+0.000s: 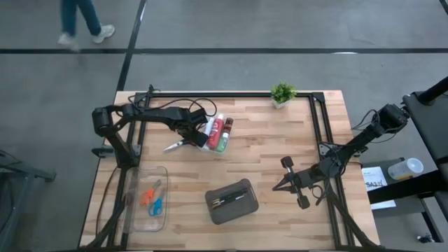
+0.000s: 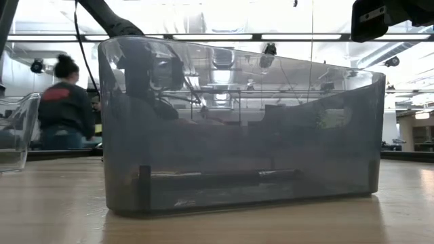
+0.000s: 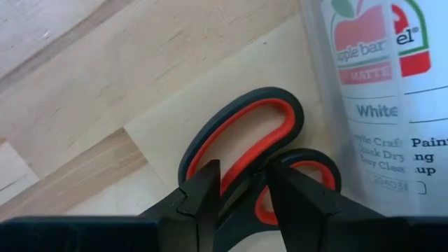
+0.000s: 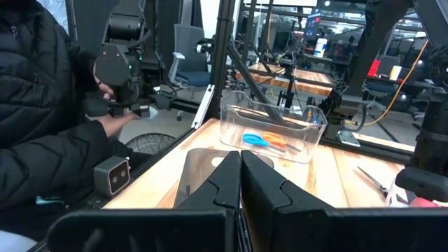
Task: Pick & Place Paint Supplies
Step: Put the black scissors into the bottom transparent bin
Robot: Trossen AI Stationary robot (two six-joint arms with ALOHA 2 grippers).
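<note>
The red-handled scissors (image 1: pixel 179 145) lie on the table left of a clear box (image 1: pixel 210 148) holding the paint tubes (image 1: pixel 219 133); their blades point toward the table's left edge. My left gripper (image 1: pixel 195 138) is down at their handles (image 3: pixel 245 133), part open around them, with the white tube (image 3: pixel 378 91) close beside. The orange and blue scissors (image 1: pixel 152 198) lie in a clear box (image 1: pixel 133 210) at the near left. Thin brushes lie in the dark grey case (image 1: pixel 232 201). My right gripper (image 1: pixel 278 186) is shut and empty at the table's right. My left gripper is around the scissors' handles where the two loops meet (image 3: pixel 246 183). One finger (image 3: pixel 199 203) stands in the large loop and the other finger (image 3: pixel 301 199) in the small loop. The fingers point down from above. The scissors lie flat on the table.
A small potted plant (image 1: pixel 283 92) stands at the far edge. A black frame (image 1: pixel 318 126) runs along the far and right sides. The grey case (image 2: pixel 237 135) fills the low view. A person (image 4: pixel 42 105) sits at the near side of the table, and another walks past it (image 1: pixel 80 21).
</note>
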